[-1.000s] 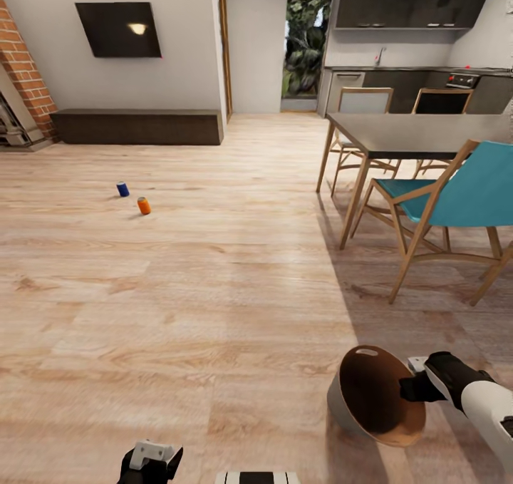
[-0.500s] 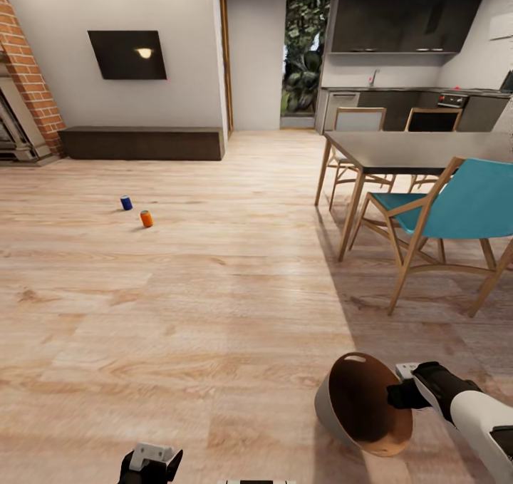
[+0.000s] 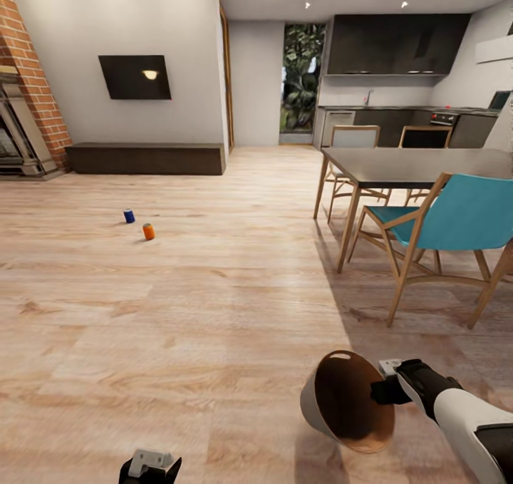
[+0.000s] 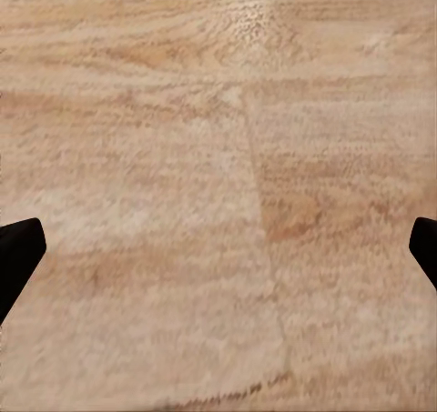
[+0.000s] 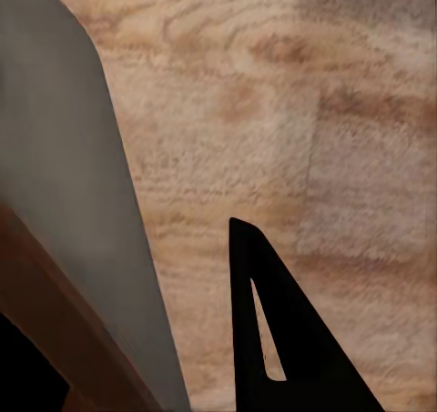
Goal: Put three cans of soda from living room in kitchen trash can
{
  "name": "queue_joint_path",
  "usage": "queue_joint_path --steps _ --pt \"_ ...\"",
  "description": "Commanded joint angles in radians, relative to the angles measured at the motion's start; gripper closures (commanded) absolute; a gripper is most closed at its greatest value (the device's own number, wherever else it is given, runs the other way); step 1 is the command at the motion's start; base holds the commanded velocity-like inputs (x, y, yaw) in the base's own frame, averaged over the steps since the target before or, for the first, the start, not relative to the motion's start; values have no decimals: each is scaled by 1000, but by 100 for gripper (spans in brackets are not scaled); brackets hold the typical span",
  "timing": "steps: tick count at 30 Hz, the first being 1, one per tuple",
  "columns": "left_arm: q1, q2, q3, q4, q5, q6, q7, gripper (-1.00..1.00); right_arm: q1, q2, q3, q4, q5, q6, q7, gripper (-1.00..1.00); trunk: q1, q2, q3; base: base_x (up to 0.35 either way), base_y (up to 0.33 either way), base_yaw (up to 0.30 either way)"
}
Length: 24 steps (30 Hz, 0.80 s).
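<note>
Head view tilted up; right gripper [image 3: 382, 390] keeps holding trash can [image 3: 335, 405].

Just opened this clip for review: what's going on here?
The robot is in an open room with the kitchen at the back. Its right gripper holds the bin by the rim, tipped on its side above the wood floor. The left gripper hangs open over bare floor. A blue can and an orange can stand on the floor far ahead, to the left, close together.
</note>
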Motion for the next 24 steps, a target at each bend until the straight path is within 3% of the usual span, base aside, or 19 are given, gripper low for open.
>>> queue_joint_path --steps 1,12,21,24 --pt "-1 1 0 2 0 0 0 -100 0 -3 -17 -2 -15 1 11 100 0 0 4 0 0 0" --pt "-1 7 0 3 2 0 -2 -100 0 -16 -18 0 -9 -64 39 100 -5 3 47 0 0 0" --pt "-1 9 0 -2 3 3 -7 -100 0 -44 -17 -1 -10 -78 55 100 -9 5 81 0 0 0" --pt "-1 11 0 -3 3 6 -10 -100 0 -62 -16 4 -10 -154 100 100 -11 6 93 0 0 0"
